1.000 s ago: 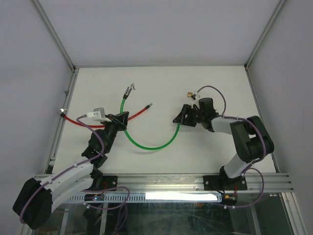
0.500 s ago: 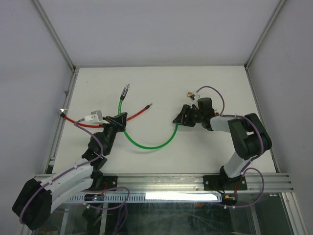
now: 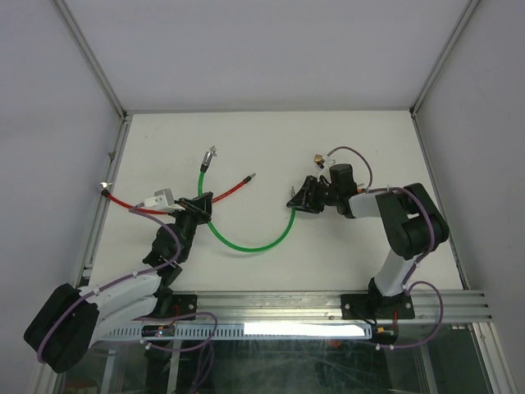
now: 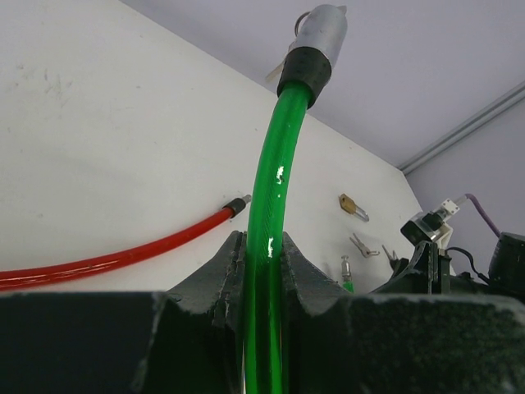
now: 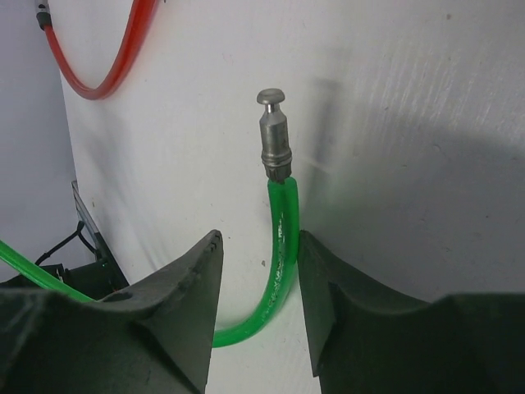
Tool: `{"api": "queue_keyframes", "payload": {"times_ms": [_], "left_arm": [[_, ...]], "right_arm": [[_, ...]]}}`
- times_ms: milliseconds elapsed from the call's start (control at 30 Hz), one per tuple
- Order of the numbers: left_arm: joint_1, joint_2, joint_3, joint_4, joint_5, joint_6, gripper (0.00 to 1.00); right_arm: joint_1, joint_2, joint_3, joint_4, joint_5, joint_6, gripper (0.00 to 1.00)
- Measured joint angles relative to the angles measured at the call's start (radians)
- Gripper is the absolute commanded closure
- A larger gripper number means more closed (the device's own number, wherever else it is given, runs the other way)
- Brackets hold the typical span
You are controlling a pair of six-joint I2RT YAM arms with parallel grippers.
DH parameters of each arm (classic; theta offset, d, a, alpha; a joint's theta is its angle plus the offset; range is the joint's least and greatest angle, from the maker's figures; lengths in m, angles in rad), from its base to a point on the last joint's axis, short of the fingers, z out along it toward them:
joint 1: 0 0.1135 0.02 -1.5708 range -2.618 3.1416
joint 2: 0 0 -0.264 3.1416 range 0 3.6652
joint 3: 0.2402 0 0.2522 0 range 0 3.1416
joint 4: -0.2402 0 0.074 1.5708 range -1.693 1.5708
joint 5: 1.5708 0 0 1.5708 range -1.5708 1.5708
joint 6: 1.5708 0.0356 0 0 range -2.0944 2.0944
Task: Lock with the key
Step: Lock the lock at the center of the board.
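A green cable lock curves across the table. Its silver barrel is held up off the surface, with a small metal ring showing at its far end. My left gripper is shut on the green cable just below the barrel. The cable's other end carries a metal pin and sticks up off the table. My right gripper stands open around the cable just behind that pin; the cable touches one finger, with a gap to the other. Loose keys lie beyond the right gripper.
A red cable lies at the left, one end near the table's middle, and passes close to my left gripper. A small brass piece and silver keys lie on the table. Frame walls border both sides.
My right gripper's jaws have narrowed around the green cable's pin end and it has shifted slightly left. The left gripper has kept its grip; the barrel end has swung a little left.
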Motion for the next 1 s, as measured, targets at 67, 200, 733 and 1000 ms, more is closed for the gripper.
{"api": "queue_keyframes", "payload": {"times_ms": [67, 200, 733, 1000], "left_arm": [[0.0, 0.026, 0.0, 0.018, 0.002, -0.003, 1.0], [-0.014, 0.1, 0.0, 0.065, 0.013, -0.012, 1.0], [-0.052, 0.243, 0.021, 0.165, 0.043, -0.024, 1.0], [-0.052, 0.242, 0.034, 0.168, 0.105, 0.005, 1.0]], "right_arm": [[0.001, 0.005, 0.002, 0.002, -0.003, 0.009, 0.57], [0.01, 0.007, 0.003, 0.002, 0.001, 0.011, 0.58], [0.036, 0.014, 0.042, -0.058, 0.101, -0.099, 1.0], [0.037, -0.048, 0.064, -0.16, 0.104, -0.248, 1.0]]}}
